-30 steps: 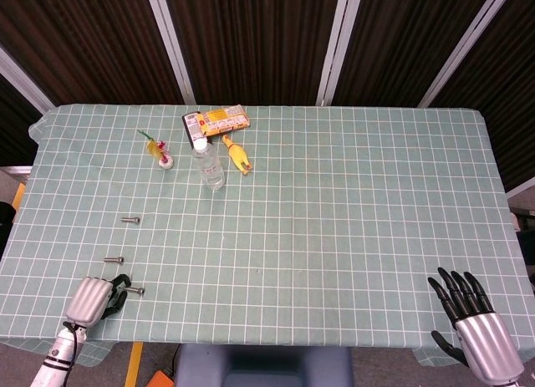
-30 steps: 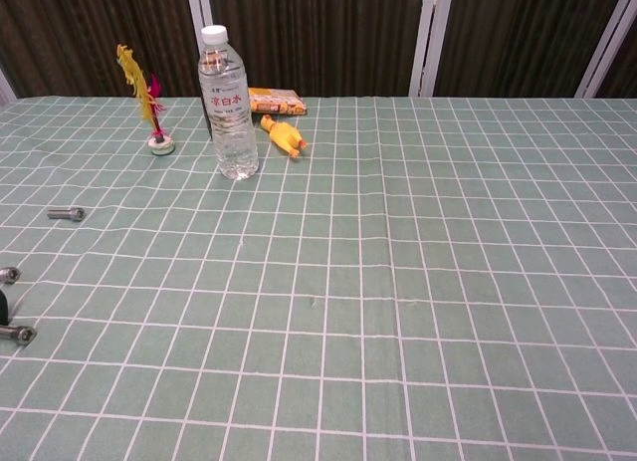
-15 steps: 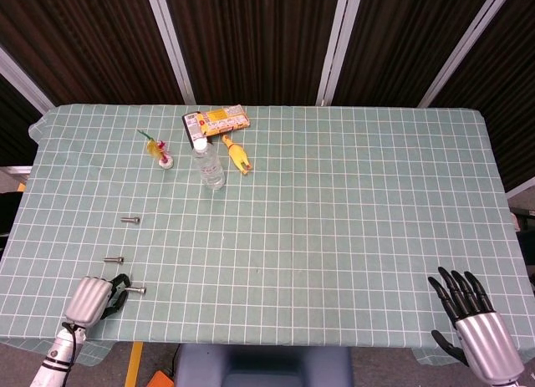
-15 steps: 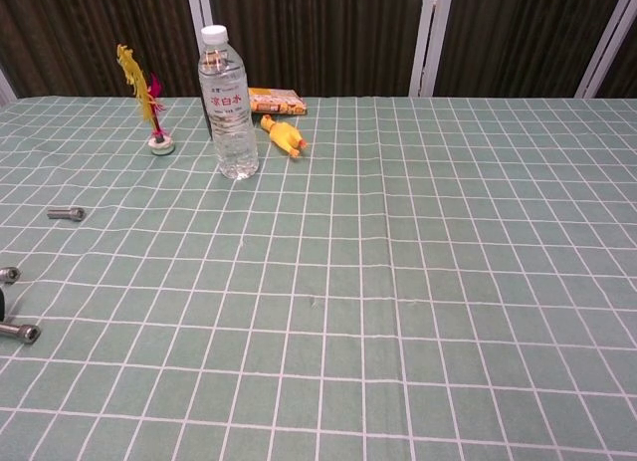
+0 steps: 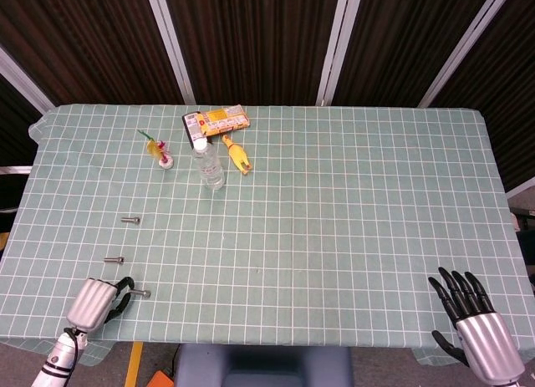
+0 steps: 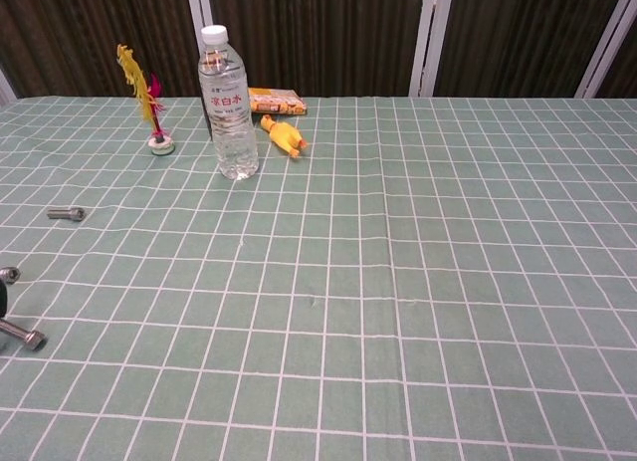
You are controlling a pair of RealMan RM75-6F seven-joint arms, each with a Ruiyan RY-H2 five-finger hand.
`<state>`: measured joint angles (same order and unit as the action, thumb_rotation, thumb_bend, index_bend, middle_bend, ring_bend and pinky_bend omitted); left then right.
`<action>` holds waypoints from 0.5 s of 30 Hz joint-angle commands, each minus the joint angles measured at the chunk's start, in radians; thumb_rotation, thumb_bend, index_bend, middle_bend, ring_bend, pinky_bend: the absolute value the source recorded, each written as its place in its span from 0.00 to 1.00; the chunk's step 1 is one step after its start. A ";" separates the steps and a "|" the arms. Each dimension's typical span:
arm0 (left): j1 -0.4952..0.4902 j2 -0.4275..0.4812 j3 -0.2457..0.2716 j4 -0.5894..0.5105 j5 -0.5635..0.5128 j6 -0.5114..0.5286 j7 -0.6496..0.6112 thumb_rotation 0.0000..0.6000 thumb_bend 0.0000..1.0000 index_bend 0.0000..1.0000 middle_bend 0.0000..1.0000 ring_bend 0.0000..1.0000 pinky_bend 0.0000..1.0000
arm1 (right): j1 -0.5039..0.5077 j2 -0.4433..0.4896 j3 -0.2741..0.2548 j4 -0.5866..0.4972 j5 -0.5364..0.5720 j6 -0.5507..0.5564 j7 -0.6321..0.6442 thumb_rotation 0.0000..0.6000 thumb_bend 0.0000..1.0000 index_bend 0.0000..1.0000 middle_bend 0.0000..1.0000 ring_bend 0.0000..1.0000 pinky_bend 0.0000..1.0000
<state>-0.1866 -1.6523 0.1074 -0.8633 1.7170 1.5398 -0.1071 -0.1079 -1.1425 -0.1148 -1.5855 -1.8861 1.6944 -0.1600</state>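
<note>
My left hand (image 5: 94,302) sits at the table's near left corner with its fingers curled in, pinching one end of a steel bolt (image 5: 139,293). In the chest view that bolt (image 6: 24,334) pokes in from the left edge, tilted, and the hand itself is out of frame. My right hand (image 5: 475,323) hovers at the near right corner of the green checked tablecloth (image 5: 351,220), fingers spread and holding nothing. It does not show in the chest view.
Two more bolts (image 5: 114,259) (image 5: 129,221) lie beyond the left hand. At the back left stand a water bottle (image 5: 209,165), a feathered shuttlecock (image 5: 159,151), a yellow rubber chicken (image 5: 236,155) and a flat yellow box (image 5: 224,118).
The left hand has slid slightly toward the near edge. The bolt in its fingers has shifted right and tilted in the chest view. The right hand has stayed put.
</note>
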 commanded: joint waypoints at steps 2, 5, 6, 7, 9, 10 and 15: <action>0.001 0.014 0.004 -0.078 0.028 0.025 0.163 1.00 0.46 0.53 1.00 1.00 1.00 | -0.001 0.001 0.000 -0.001 0.001 0.001 0.000 1.00 0.28 0.00 0.00 0.00 0.00; 0.000 0.020 0.007 -0.110 0.040 0.026 0.221 1.00 0.46 0.52 1.00 1.00 1.00 | -0.002 0.002 0.000 -0.002 0.000 0.002 0.002 1.00 0.28 0.00 0.00 0.00 0.00; -0.001 0.021 0.008 -0.118 0.043 0.025 0.238 1.00 0.46 0.52 1.00 1.00 1.00 | -0.001 0.002 0.000 -0.002 0.001 0.001 0.002 1.00 0.28 0.00 0.00 0.00 0.00; -0.001 0.023 0.009 -0.125 0.044 0.022 0.253 1.00 0.46 0.51 1.00 1.00 1.00 | -0.001 0.002 0.000 -0.002 0.001 0.001 0.003 1.00 0.28 0.00 0.00 0.00 0.00; -0.002 0.028 0.011 -0.141 0.046 0.014 0.279 1.00 0.46 0.51 1.00 1.00 1.00 | -0.001 0.003 0.000 -0.002 0.002 -0.001 0.002 1.00 0.28 0.00 0.00 0.00 0.00; -0.003 0.030 0.011 -0.148 0.046 0.009 0.286 1.00 0.46 0.50 1.00 1.00 1.00 | -0.001 0.003 0.000 -0.003 0.002 -0.001 0.002 1.00 0.28 0.00 0.00 0.00 0.00; -0.006 0.035 0.008 -0.170 0.043 -0.001 0.303 1.00 0.46 0.45 1.00 1.00 1.00 | -0.001 0.004 -0.001 -0.004 0.002 -0.002 0.002 1.00 0.28 0.00 0.00 0.00 0.00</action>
<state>-0.1918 -1.6178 0.1161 -1.0320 1.7603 1.5391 0.1947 -0.1093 -1.1382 -0.1154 -1.5897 -1.8836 1.6928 -0.1585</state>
